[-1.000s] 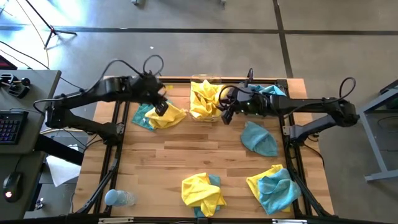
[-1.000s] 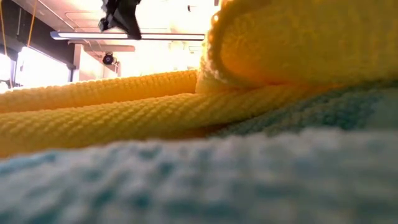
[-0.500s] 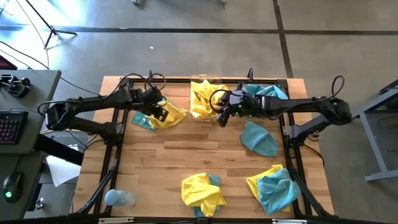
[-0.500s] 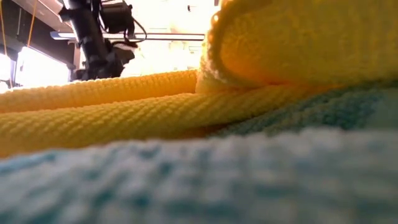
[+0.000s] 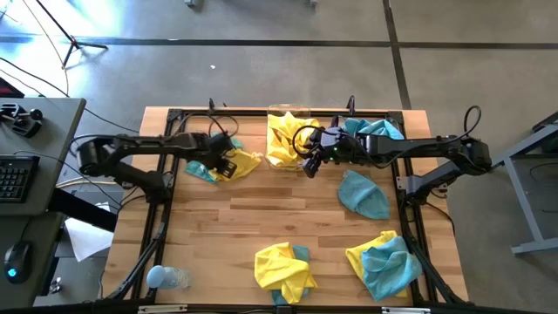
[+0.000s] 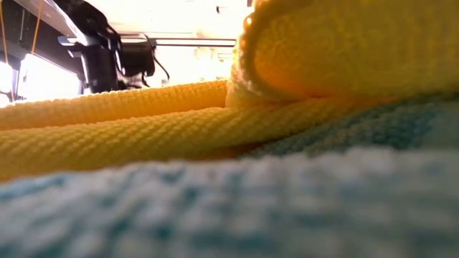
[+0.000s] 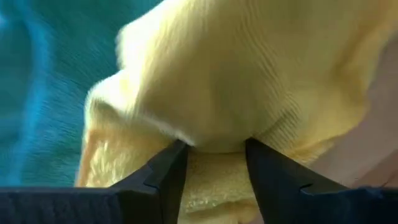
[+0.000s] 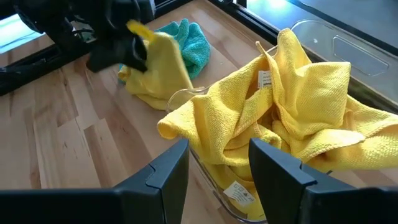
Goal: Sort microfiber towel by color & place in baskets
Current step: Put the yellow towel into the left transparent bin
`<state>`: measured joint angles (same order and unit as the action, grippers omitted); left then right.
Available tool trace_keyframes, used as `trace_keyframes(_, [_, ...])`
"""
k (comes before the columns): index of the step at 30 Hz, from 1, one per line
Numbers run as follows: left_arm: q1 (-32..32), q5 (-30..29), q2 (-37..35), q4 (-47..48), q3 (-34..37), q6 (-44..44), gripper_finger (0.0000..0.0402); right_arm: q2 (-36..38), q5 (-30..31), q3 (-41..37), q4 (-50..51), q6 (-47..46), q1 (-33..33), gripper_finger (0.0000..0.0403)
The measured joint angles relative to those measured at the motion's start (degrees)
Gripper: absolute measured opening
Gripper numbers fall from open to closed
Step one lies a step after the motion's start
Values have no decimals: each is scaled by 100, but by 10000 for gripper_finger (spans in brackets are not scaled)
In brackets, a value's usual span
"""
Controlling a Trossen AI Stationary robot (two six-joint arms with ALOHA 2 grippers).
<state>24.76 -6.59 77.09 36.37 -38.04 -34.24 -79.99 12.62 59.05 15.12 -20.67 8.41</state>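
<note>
A yellow microfiber towel [image 5: 245, 162] lies bunched at the far left of the table, partly over a teal one [image 5: 200, 168]. My left gripper [image 5: 224, 163] is low on the yellow towel, open, with a fold of it between its fingers [image 7: 214, 152]. A clear basket [image 5: 301, 112] at the far middle holds yellow towels [image 8: 273, 118]. My right gripper [image 5: 308, 166] is open beside that basket's near right corner, with nothing held [image 8: 217, 155]. A teal towel lies loose on the table at the far right. My left gripper has its open fingers [image 7: 168, 171] on either side of a raised fold of the yellow towel [image 7: 214, 127]. The cloth fills the gap between them. The fingers come at it pointing nearly straight down. The towel rests on the table.
A loose teal towel [image 5: 362, 194] lies at the right. Two mixed yellow and teal heaps [image 5: 283, 266] [image 5: 384, 262] lie by the near edge. A pale blue bottle [image 5: 166, 277] lies at the near left corner. One heap fills the low view.
My left gripper has come down onto the yellow towel at the far left, and its arm now lies lower and flatter. The towel has stayed where it was. My right gripper has stayed about where it was, beside the basket of yellow towels.
</note>
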Motion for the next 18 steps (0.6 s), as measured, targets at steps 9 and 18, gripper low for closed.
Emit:
trace_keyframes(9, [-440, 354, 358, 120, -178, -61, 12, 0, -2, 0, 2, 13, -9, 161])
trace_keyframes(18, [-734, 266, -829, 610, -1701, 189, 1, 0, -21, 0, -642, 731, -56, 161])
